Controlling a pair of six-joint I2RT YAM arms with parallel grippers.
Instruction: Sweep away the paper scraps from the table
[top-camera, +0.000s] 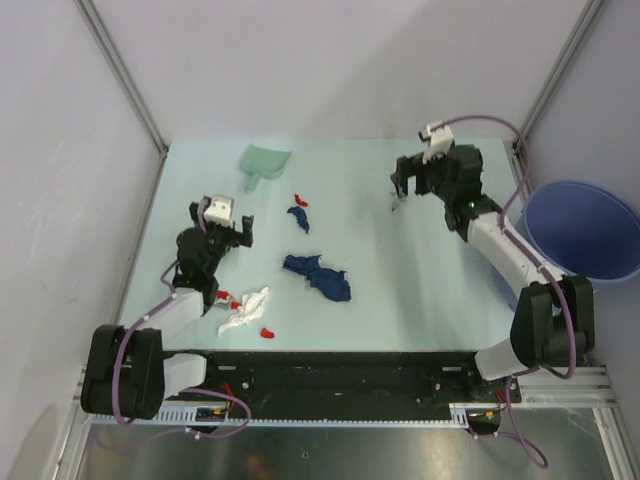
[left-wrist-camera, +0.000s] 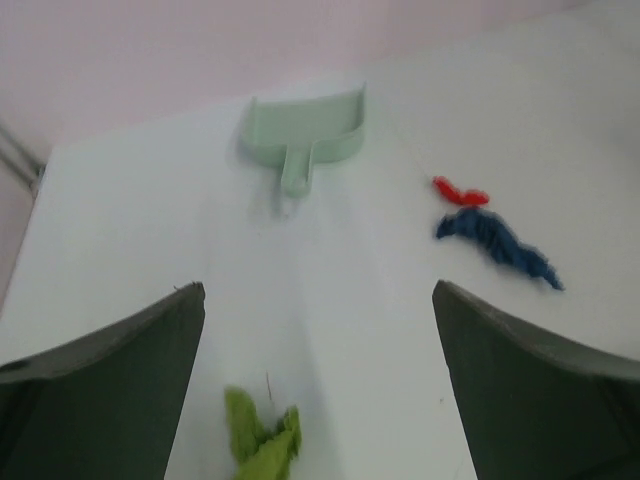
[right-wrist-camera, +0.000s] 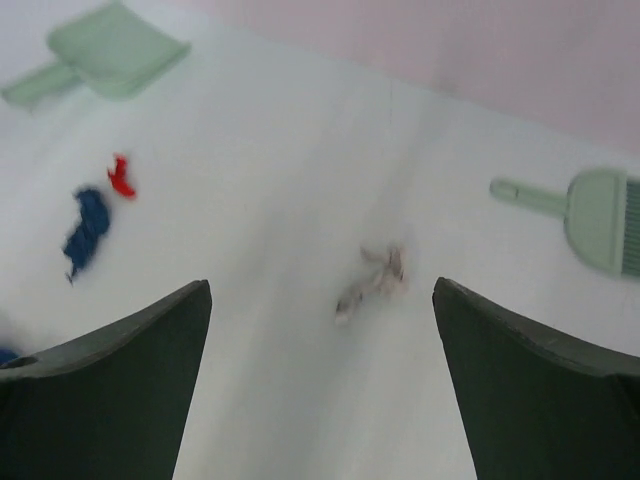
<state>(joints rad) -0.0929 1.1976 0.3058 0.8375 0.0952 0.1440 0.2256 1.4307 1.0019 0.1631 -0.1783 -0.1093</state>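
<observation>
Pale partition walls enclose a mint-green worktop (top-camera: 420, 290) with a black rail (top-camera: 340, 372) along its near edge. You have the paper scraps spread over the left and middle:

- a large dark blue wad (top-camera: 318, 277) at centre
- a smaller blue wad (top-camera: 299, 217) with a red piece (top-camera: 298, 200) just beyond it
- a white crumple (top-camera: 246, 308) beside the left arm
- a green scrap (left-wrist-camera: 262, 440) below the left fingers (left-wrist-camera: 110, 390)
- a grey scrap (right-wrist-camera: 372, 282) ahead of the right fingers (right-wrist-camera: 110, 390)

Both sets of fingers stand wide apart and hold nothing. A dustpan (top-camera: 265, 163) lies far left, and a brush (right-wrist-camera: 590, 215) lies near the grey scrap.

Assessment: the scraps look light, soft and loosely crumpled, so expect them to skid or flutter rather than resist. Pinching the wads across their bulk appears feasible, but the red bits seem too small to pinch. You would likely do better taking the brush and dustpan by their handles.
</observation>
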